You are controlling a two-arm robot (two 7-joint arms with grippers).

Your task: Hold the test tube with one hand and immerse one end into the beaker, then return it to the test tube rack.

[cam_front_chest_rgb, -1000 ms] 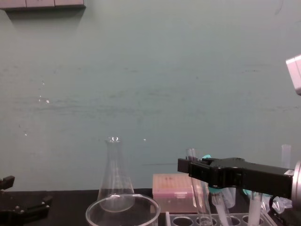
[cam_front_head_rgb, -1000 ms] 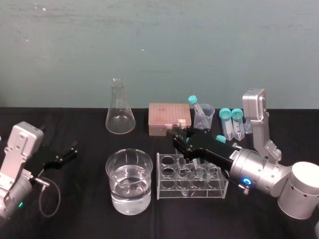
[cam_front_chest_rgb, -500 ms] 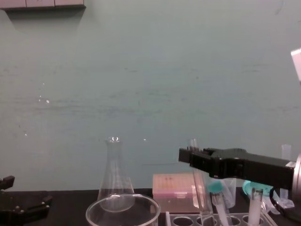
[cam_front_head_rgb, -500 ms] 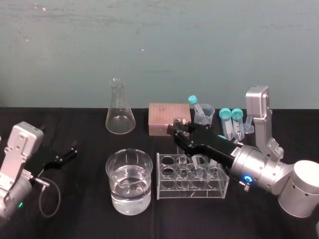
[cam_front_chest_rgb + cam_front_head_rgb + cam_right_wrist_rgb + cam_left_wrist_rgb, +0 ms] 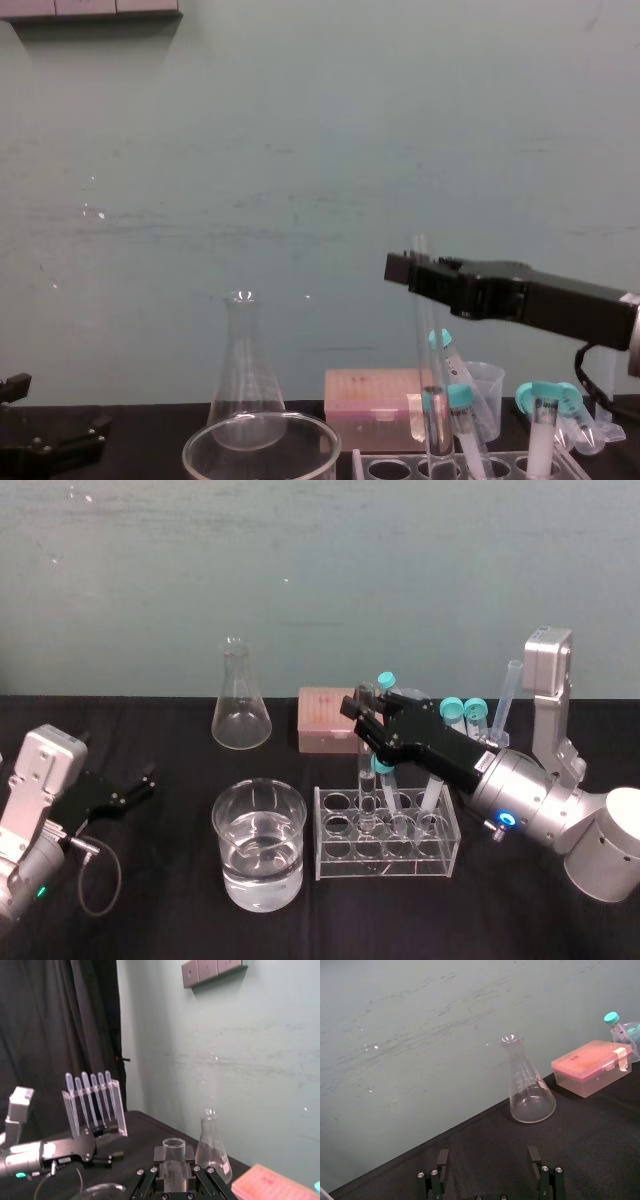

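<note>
Head view: the right gripper [image 5: 366, 710] reaches in from the right above the test tube rack [image 5: 338, 866], its fingers clamped on the upper part of the test tube [image 5: 366, 778]; the tube stands close to upright, its lower end down in a hole of the rack; the beaker [image 5: 226, 830], part full of clear liquid, sits on the black worktop [image 5: 170, 900] just beside the rack on its left; the left gripper [image 5: 140, 781] rests parked at the far left

Left wrist view: the left gripper [image 5: 488, 1152] has its fingers [image 5: 441, 1157] wide apart with nothing between them, pointing toward a glass flask [image 5: 529, 1096] and a pink box [image 5: 592, 1066]

Right wrist view: the right gripper [image 5: 174, 1175] pinches the test tube [image 5: 174, 1149] just below its open mouth

Chest view: the right gripper [image 5: 412, 270] holds the test tube [image 5: 427, 350] near its top; the tube hangs down to the rack [image 5: 362, 463] at the lower edge; the beaker [image 5: 262, 416] rim lies to the left
</note>
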